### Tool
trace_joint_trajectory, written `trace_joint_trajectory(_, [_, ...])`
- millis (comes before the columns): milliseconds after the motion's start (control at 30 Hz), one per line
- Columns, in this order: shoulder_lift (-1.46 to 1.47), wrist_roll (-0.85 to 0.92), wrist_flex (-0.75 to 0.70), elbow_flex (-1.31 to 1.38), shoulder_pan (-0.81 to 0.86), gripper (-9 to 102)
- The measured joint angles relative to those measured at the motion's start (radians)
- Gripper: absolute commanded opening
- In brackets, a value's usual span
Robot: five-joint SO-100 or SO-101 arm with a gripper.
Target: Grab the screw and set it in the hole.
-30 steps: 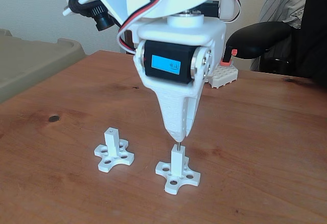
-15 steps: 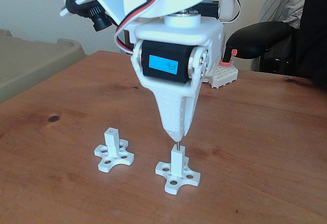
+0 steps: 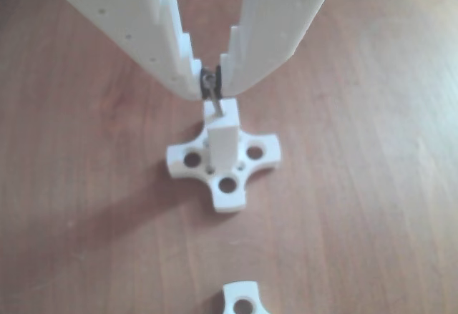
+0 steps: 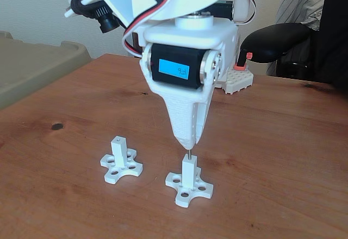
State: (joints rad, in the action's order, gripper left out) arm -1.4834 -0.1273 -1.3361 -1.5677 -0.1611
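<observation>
The hole itself is hidden under the screw point(image 4: 187, 154), whose thin shaft stands upright on the top face of the nearer white post point(image 4: 188, 172), its head blurred and pinched between the end effector point(image 3: 210, 80) tips. A second post point(image 4: 119, 151) stands apart on the table point(image 4: 283, 141), cut off at the other view's bottom edge. Since a second ago the end effector has stayed at about the same height.

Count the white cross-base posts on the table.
2. One white plastic square post with cross-shaped base sits directly under the hand; the second white cross-base post stands to its left in the fixed view.
</observation>
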Motion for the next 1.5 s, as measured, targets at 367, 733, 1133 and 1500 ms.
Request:
trace_joint_trajectory(367, [0.000,-0.009,0.000,0.000,-0.018,-4])
trace_joint_trajectory(733, [0.000,-0.009,0.021,0.000,-0.018,-4])
trace_joint_trajectory(1133, [0.006,-0.018,0.035,0.000,-0.018,-4])
trace_joint_trajectory(1500, [0.006,-0.018,0.038,-0.002,-0.005,-4])
